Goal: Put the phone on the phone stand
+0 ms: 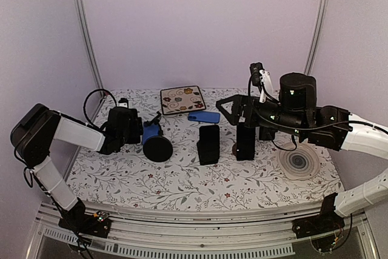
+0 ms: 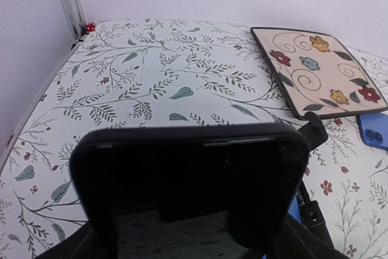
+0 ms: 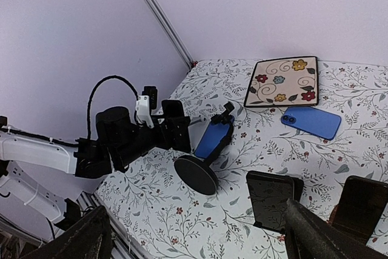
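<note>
One floral-print table (image 1: 182, 181), seemingly lilac walls (image 1: 200, 22)

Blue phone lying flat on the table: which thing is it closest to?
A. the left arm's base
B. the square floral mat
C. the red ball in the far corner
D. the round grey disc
B: the blue phone lies flat just beside a near corner of the square floral mat, with nothing between them.

Blurred, too close to identify: black slab (image 2: 191, 180). Cropped by the right edge: blue phone (image 2: 374, 130).
</note>
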Robot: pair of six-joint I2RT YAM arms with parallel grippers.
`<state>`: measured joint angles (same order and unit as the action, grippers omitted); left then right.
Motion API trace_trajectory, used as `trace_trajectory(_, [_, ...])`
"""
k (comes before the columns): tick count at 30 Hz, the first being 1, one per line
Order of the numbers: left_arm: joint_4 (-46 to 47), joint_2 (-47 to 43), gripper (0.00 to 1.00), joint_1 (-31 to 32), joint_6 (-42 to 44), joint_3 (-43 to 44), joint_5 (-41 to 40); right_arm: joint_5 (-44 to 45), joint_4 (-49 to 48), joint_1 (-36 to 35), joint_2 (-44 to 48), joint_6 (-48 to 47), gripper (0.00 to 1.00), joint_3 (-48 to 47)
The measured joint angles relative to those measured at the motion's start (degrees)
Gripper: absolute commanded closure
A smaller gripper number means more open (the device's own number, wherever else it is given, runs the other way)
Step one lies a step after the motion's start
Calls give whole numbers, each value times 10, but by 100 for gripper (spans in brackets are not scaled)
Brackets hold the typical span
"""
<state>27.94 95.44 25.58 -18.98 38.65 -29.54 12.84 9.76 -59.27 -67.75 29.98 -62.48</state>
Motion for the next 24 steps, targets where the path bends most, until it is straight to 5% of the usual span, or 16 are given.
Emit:
trace_trajectory(9, [22,0,12,1,1,0,0,-1,0,0,0,0,1,0])
trace_trajectory(24, [26,0,30,3,-8,0,-3,-1,0,0,-2,0,1,0])
